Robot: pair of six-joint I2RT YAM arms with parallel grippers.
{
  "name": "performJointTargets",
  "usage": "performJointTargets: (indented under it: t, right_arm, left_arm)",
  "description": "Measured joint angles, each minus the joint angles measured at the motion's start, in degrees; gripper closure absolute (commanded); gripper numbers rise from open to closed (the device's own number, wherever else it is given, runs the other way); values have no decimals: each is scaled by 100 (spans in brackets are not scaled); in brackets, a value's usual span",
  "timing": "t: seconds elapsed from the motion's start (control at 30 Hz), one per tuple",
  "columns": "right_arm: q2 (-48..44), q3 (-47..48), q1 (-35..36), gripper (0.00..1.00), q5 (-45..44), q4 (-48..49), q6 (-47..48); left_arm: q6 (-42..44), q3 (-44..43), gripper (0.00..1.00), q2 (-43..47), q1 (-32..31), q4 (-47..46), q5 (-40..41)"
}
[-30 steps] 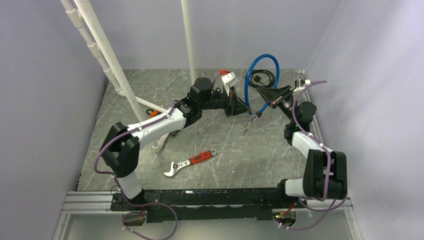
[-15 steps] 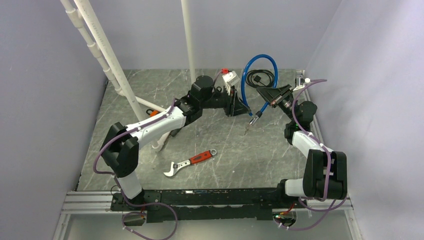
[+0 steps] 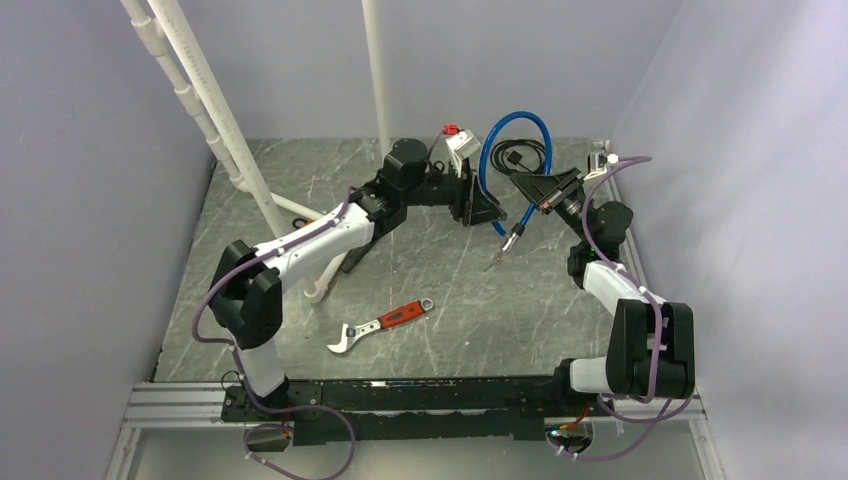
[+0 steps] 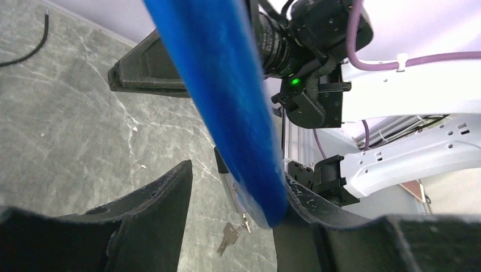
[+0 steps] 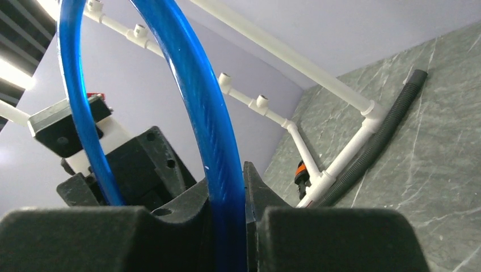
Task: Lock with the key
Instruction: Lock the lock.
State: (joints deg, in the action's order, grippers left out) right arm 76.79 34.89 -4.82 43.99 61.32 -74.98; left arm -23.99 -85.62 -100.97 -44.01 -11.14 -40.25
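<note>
Left gripper point(image 3: 483, 207) opened off the blue cable lock point(image 3: 520, 117) in the last second (cable only brushing one finger), while the right gripper point(image 5: 227, 187) stayed clamped on the loop toward 1 o'clock over the desk point(image 3: 440, 290), the key point(image 3: 494, 260) dangling at its 6 o'clock, so turning it looked yet to come.

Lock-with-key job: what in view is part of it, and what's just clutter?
Job:
- blue cable lock, clamped in the right gripper
- keys hanging below it
- left gripper, open around the lock's cable

Lying about:
- red-handled wrench
- black cord at the back
- white pipes
- black corrugated hose
</note>
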Motion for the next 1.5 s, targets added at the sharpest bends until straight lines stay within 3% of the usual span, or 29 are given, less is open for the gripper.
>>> performJointTargets:
  t: [0.13,0.4,0.87,1.23,1.5]
  right_arm:
    - [2,76,66,100,-44,2,0]
    - [24,146,127,100,-280,-197,48]
    - [24,173,328,100,-592,-1082,317]
    - [24,339,284,100,-708,-1558,396]
    - [24,341,306,100,-798,-1648,68]
  left_arm:
    - [-247,-164,38,-260,-2,157,-57]
    - [-308,-350,42,-581,-31,459,-9]
    - [439,-739,43,-704,-372,780,20]
    - [863,-597,16,-654,-323,1386,828]
    - [428,9,18,-463,11,723,647]
